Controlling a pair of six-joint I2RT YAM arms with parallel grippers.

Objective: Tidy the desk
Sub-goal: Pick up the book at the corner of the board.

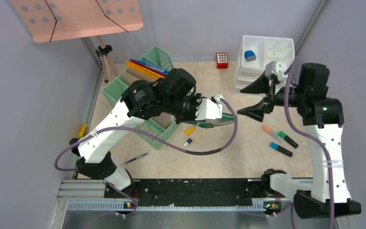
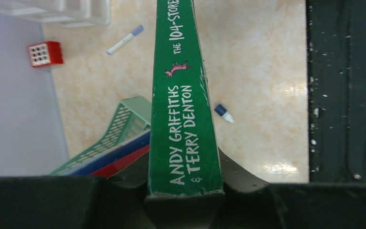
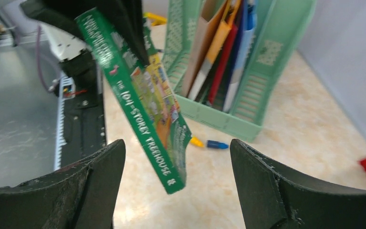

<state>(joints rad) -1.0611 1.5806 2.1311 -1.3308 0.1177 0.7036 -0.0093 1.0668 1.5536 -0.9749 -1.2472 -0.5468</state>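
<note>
The desk [image 1: 219, 152] is a beige marble-patterned top. My left gripper [image 1: 208, 114] is shut on a green paperback book [image 1: 219, 123] and holds it in the air over the middle of the desk. In the left wrist view the book's spine [image 2: 183, 119] runs straight out from between the jaws of the left gripper [image 2: 186, 180]. My right gripper [image 1: 240, 101] is open and faces the book's free end. In the right wrist view the book [image 3: 147, 119] hangs tilted before the right gripper [image 3: 176, 148], touching neither finger.
A green file holder [image 1: 124, 88] with folders stands at the left. At the back right is a white organiser [image 1: 271, 47] holding a blue eraser [image 1: 250, 55]. Near it sits a red block [image 1: 222, 60]. Four markers [image 1: 281, 140], two caps [image 1: 189, 136] and a pen [image 1: 137, 158] lie loose. The pink stand [image 1: 76, 19] is at the back left.
</note>
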